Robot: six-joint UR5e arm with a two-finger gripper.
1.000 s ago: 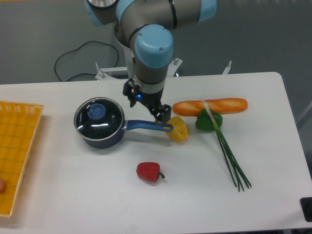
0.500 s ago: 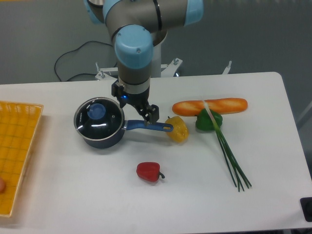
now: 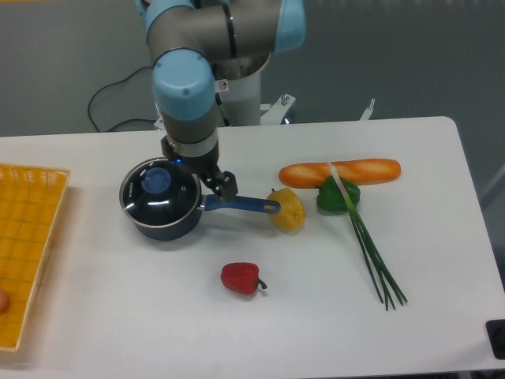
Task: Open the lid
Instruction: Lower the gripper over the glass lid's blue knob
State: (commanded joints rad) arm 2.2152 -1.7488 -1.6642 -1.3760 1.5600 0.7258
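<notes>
Not yet opened. Glass lid [image 3: 160, 192] seated flat on the dark blue saucepan [image 3: 164, 223], blue knob [image 3: 156, 181] at centre, toward the left-middle of the white tabletop [image 3: 142, 316]. End effector [image 3: 219, 186] poised over the right edge of the pan, near where the long blue handle [image 3: 239, 204] joins the body, to the right of the knob and not touching it as far as can be told. Grasping nothing; the jaws stand wide apart. Left to do, by estimate: centring over the knob, descending, gripping, lifting clear.

Lid round, clear and glossy, with bright reflections and a thin metal rim. Knob smooth, rounded plastic. Saucepan dark enamelled-looking, handle slim and flat.

Elsewhere, all smooth and toy-like: yellow bell pepper [image 3: 287, 209] just at the handle's tip, red bell pepper [image 3: 241, 278] nearer the front, long orange-brown baguette [image 3: 339, 172], green bell pepper [image 3: 338, 195] just beside it, thin green chives [image 3: 371, 253] fanning downward. Yellow lattice basket [image 3: 24, 237] at the left edge.
</notes>
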